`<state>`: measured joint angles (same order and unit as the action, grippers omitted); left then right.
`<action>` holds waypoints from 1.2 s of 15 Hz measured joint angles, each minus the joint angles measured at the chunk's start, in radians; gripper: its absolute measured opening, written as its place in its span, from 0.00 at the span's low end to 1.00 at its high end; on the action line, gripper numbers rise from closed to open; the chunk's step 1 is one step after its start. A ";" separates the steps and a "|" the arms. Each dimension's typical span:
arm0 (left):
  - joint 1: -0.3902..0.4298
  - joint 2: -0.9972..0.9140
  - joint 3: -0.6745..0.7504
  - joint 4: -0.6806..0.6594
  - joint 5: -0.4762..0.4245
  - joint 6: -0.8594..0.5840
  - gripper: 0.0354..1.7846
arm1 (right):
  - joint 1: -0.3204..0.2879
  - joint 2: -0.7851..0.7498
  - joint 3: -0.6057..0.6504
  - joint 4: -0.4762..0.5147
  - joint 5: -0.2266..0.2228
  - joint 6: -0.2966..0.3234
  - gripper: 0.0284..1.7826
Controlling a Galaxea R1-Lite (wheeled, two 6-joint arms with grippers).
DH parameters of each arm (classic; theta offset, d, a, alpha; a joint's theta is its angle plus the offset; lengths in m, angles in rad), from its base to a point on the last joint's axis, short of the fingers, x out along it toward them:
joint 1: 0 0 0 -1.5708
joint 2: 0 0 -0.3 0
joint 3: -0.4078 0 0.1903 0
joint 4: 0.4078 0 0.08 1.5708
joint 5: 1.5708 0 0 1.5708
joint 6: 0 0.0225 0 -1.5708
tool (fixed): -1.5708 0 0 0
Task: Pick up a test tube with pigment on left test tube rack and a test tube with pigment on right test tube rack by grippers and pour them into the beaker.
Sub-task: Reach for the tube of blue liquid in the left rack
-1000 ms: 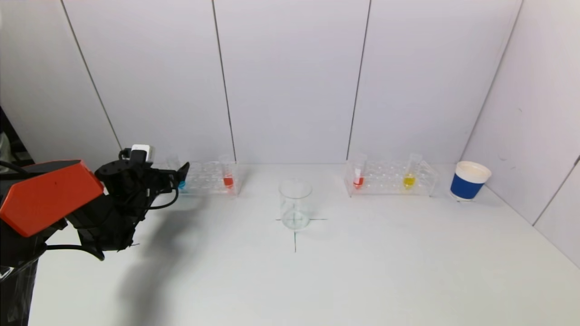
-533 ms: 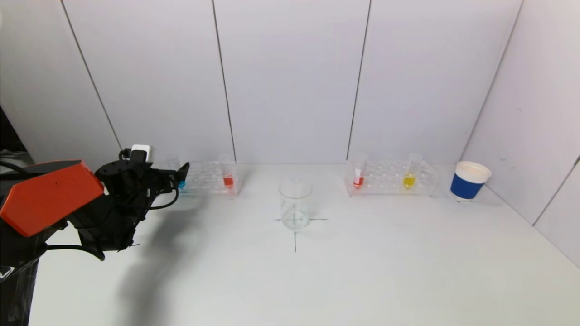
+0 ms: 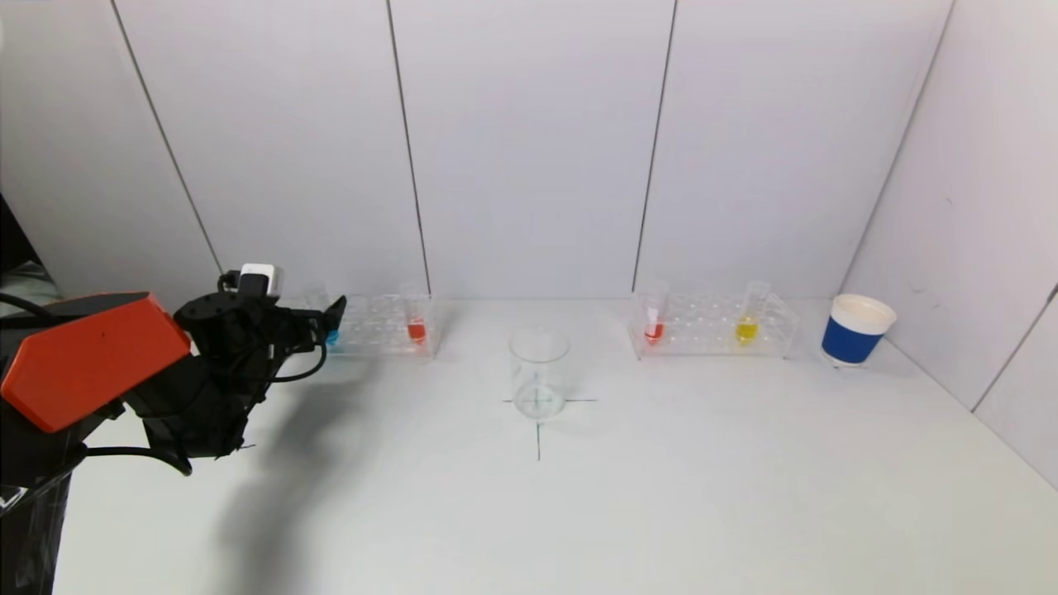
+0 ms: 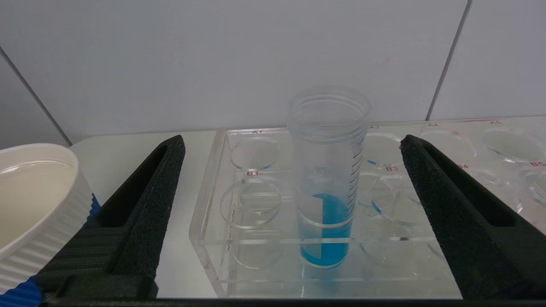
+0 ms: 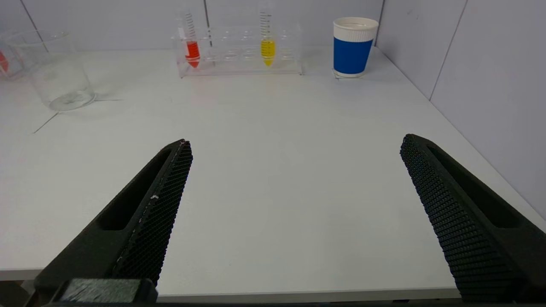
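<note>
1. Left gripper (image 3: 331,318): at the left edge of the head view, mid-height, at the left end of the left rack (image 3: 384,326). Jaws wide apart, holding nothing.
2. Left wrist view: blue tube (image 4: 327,179) stands upright in the rack's front row, between the two fingers (image 4: 145,204) and touching neither. It is uncapped, with blue liquid in its lower part.
3. A white cup (image 4: 30,196) with a blue band shows at the left edge of the left wrist view, beside the rack.
4. Left rack also holds a red tube (image 3: 416,318) near its right end.
5. Beaker (image 3: 539,373): centre of the head view, on a cross mark on the table (image 3: 661,496); looks empty.
6. Right rack (image 3: 712,325): right of centre, by the back wall. It holds a red-orange tube (image 3: 654,318) at its left end and a yellow tube (image 3: 748,316) towards the right.
7. Blue cup (image 3: 855,330): just right of the right rack.
8. Right gripper (image 5: 294,170): seen only in the right wrist view, over bare table at the near edge, well apart from the right rack. Jaws wide apart, empty.
</note>
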<state>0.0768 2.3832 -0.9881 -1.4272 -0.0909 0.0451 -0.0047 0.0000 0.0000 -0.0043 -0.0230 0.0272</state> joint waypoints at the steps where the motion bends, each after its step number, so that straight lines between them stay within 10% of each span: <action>1: -0.001 0.000 0.000 0.000 -0.001 0.003 0.99 | 0.000 0.000 0.000 0.000 0.000 0.000 1.00; 18: -0.018 0.019 -0.035 0.003 0.001 0.028 0.99 | 0.000 0.000 0.000 0.000 0.000 0.000 1.00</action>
<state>0.0585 2.4019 -1.0232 -1.4240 -0.0902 0.0734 -0.0047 0.0000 0.0000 -0.0043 -0.0230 0.0272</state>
